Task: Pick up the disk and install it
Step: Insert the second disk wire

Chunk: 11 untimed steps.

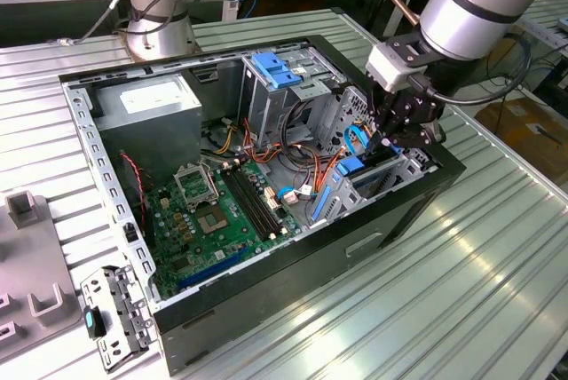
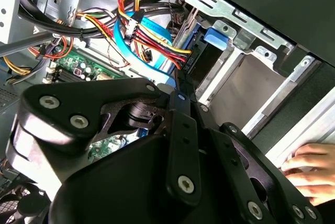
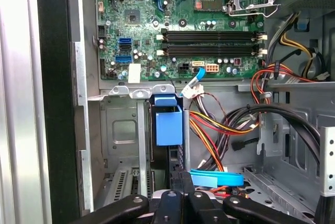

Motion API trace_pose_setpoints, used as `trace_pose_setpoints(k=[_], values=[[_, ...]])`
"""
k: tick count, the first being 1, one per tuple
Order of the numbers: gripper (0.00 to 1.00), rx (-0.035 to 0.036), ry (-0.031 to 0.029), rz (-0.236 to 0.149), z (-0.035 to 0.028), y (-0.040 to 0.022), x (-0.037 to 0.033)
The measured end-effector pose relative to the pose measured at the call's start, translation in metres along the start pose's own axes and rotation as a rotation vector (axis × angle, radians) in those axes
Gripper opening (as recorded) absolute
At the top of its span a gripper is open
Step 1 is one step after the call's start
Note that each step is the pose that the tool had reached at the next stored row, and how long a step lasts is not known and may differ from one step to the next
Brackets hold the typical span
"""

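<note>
The disk point(image 1: 352, 167) stands on edge in the metal drive bay at the end of the open computer case point(image 1: 293, 296) on the exterior view's right. Its blue plastic end point(image 3: 168, 124) pokes out of the bay, also seen in the second wrist view as the disk's blue tab point(image 2: 214, 35). My gripper point(image 1: 391, 136) reaches down into the bay right at the disk. Its black fingers point(image 3: 171, 192) lie close together, shut, and nothing shows between them. The gripper point(image 2: 180, 82) points its tips at the disk's dark edge.
Red, yellow and blue cables point(image 3: 220, 124) bundle beside the bay. The green motherboard point(image 1: 222, 211), a grey power supply box point(image 1: 151, 100) and a blue latch piece point(image 1: 277, 69) sit in the case. A person's hand point(image 2: 309, 171) rests outside the case wall. A second arm's base point(image 1: 160, 29) stands behind.
</note>
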<state>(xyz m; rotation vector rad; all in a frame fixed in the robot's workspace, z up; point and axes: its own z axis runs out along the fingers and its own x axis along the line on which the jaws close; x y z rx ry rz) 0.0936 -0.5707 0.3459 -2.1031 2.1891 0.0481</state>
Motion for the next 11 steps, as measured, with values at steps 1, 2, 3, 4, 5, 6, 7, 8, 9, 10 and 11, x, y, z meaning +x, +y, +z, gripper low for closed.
trace_pose_setpoints(k=[1,2,3,4,5,6,7,8,9,10,11], values=[[0.11,0.0000,0.0000,0.000,-0.0001,0.0000,0.0000],[0.11,0.0000,-0.0008,0.000,-0.0016,-0.0001,-0.0002],[0.11,0.0001,-0.0002,0.000,-0.0073,-0.0004,-0.0007],[0.11,0.0000,-0.0002,0.000,-0.0107,-0.0005,-0.0011],[0.11,0.0000,-0.0002,0.000,-0.0133,-0.0007,-0.0013],[0.11,0.0000,-0.0004,0.000,-0.0134,-0.0007,-0.0013],[0.11,0.0000,-0.0002,0.000,-0.0136,-0.0007,-0.0014],[0.11,0.0000,-0.0001,0.000,-0.0143,-0.0007,-0.0014],[0.11,0.0000,-0.0001,0.000,-0.0150,-0.0008,-0.0015],[0.11,0.0001,-0.0002,0.000,-0.0150,-0.0008,-0.0015],[0.11,0.0000,0.0000,0.000,-0.0152,-0.0008,-0.0015]])
